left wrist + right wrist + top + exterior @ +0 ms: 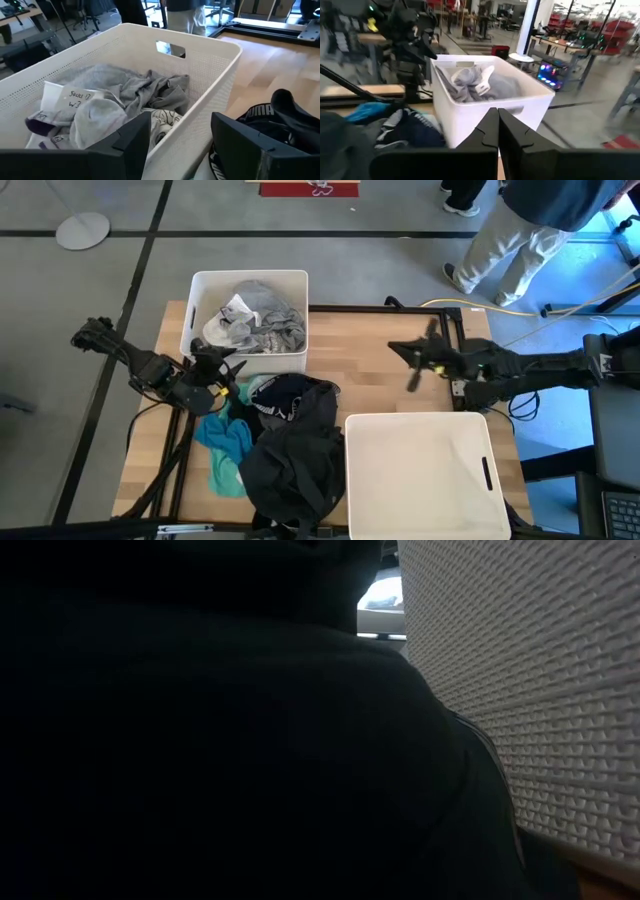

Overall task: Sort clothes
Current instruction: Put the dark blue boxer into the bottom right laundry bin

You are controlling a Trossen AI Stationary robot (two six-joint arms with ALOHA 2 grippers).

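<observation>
The clothes lie in two places. Grey and white pieces (255, 318) fill the far white bin (200, 285). A black garment (295, 445) and a teal one (225, 442) lie heaped on the table in front of it. My left gripper (230, 370) hovers open over that bin's near left corner. In its wrist view its fingers (131, 145) stand apart above the bin's wall (200, 100), holding nothing. My right gripper (398, 350) is shut and empty, raised over the table's right half and pointing toward the far bin (485, 107).
A second white bin (415, 425), with nothing in it, stands at the near right. In the low view the black garment (200, 740) and this bin's wall (530, 690) block nearly everything. A person (520, 230) stands beyond the table's far right corner. Bare wood lies under my right arm.
</observation>
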